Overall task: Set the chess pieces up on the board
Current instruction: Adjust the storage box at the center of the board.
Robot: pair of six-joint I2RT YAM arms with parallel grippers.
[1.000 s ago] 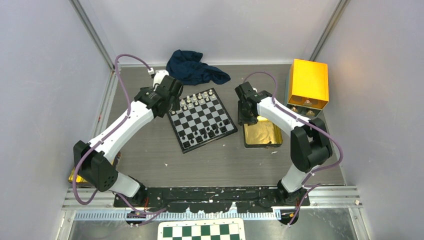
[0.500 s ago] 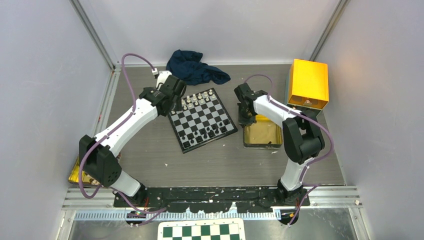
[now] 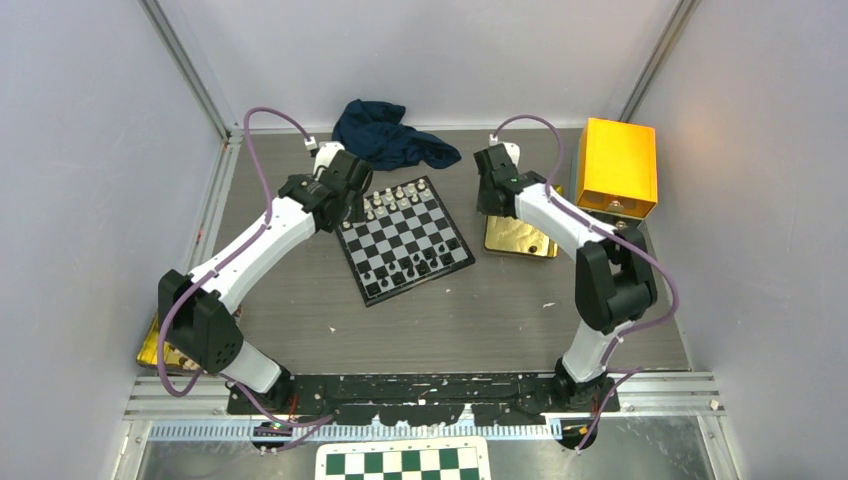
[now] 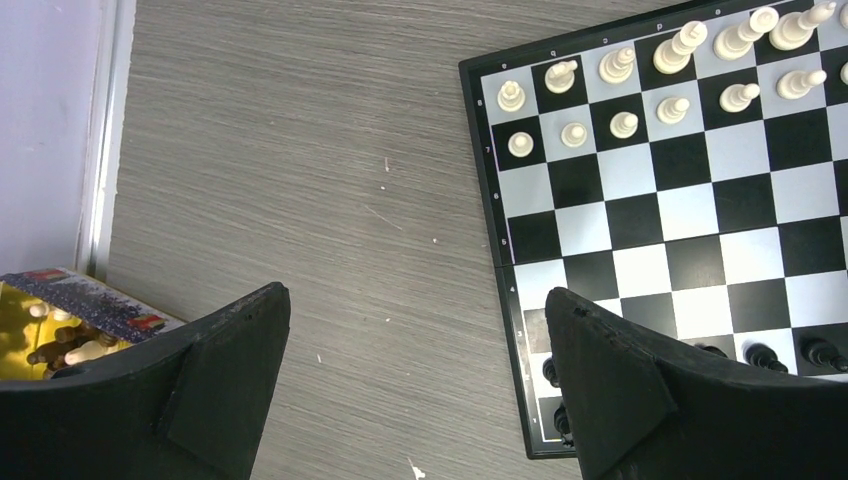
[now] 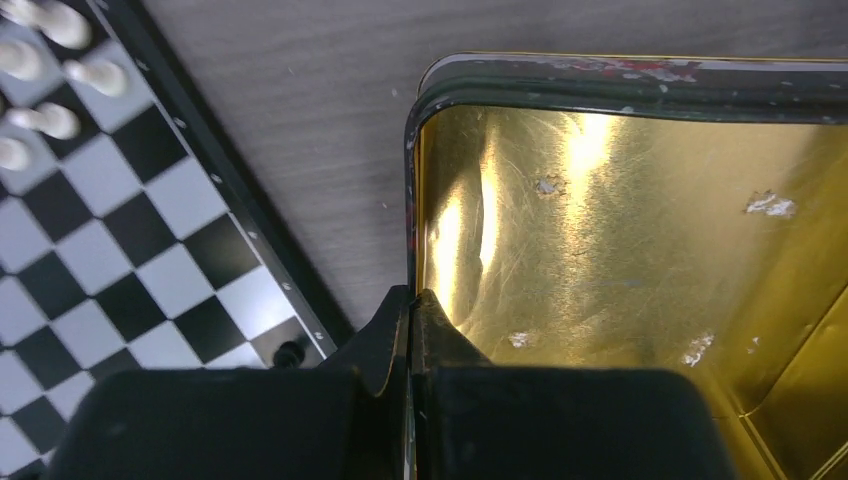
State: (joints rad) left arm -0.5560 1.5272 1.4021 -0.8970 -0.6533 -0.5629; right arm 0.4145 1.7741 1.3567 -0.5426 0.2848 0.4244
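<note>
Right wrist view: clamping right gripper on thin tin rim near board, risking dropping it onto chess pieces; holding left gripper wide.

In your top view the light is soft and even, with only faint shadows on the table, and the yellow box glows bright. In your right wrist view the gold tin flashes with streaks of glare, and the right gripper near the lens is dark and fuzzy. Your left wrist view shows the board sharp, but the left gripper looks black and soft.
</note>
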